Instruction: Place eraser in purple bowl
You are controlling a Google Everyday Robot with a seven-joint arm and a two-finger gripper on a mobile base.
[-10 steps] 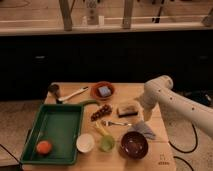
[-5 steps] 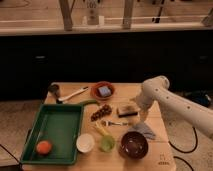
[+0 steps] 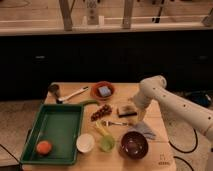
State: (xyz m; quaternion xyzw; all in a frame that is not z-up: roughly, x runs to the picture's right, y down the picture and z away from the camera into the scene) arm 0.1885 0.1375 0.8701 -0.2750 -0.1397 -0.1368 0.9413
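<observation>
White robot arm (image 3: 175, 106) is reaching in from the right over the wooden table (image 3: 116, 162), bending down at the elbow. Gripper (image 3: 136, 115) is hanging low just right of the eraser (image 3: 126, 111), jaws standing apart and gripping nothing; touching the eraser or just beside it, cannot tell.

Eraser is lying flat on the table, centre-right, tan top over a dark base. Purple bowl (image 3: 134, 144) is sitting by the near edge, in front of the eraser and apart from it. Grey-blue cloth (image 3: 145, 131) is lying between them, a bit to the right.

Orange-red bowl (image 3: 95, 93) is sitting at the far side, holding a blue sponge (image 3: 104, 90). Brush (image 3: 69, 95) with a pale handle is lying at far left. Green tray (image 3: 57, 125) is taking up the left side, holding an orange fruit (image 3: 44, 147). White cup (image 3: 85, 143) and green cup (image 3: 106, 143) are standing just left of the purple bowl. Fork (image 3: 115, 123) and a dark cluster (image 3: 101, 111) are lying left of the eraser.

Small dark marking (image 3: 161, 161) is showing on the table's near-right corner, cannot be read
</observation>
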